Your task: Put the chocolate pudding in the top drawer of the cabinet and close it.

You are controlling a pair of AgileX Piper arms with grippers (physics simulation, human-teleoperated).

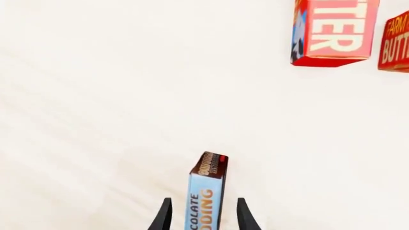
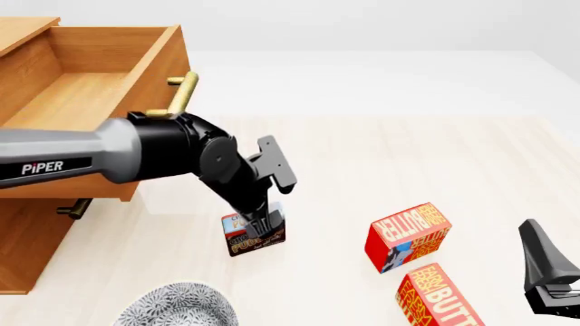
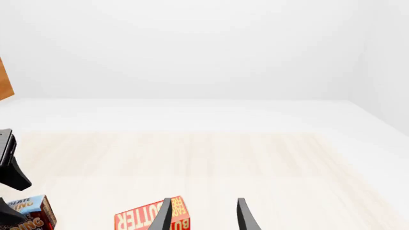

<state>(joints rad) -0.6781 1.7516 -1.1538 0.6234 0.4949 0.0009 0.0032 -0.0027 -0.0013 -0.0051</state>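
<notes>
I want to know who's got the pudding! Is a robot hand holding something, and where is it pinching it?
The left gripper holds nothing yet; its open fingers are over the chocolate pudding box. The right gripper holds nothing.

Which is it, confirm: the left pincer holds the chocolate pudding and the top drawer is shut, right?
Wrong on both. The front view shows the top drawer pulled open. The left pincer does not hold the chocolate pudding yet, as the left wrist view shows.

Pudding box: lt blue/dk brown. Butter boxes: red/orange. Cabinet: lt brown wood, brass handle. Surface: pale.
</notes>
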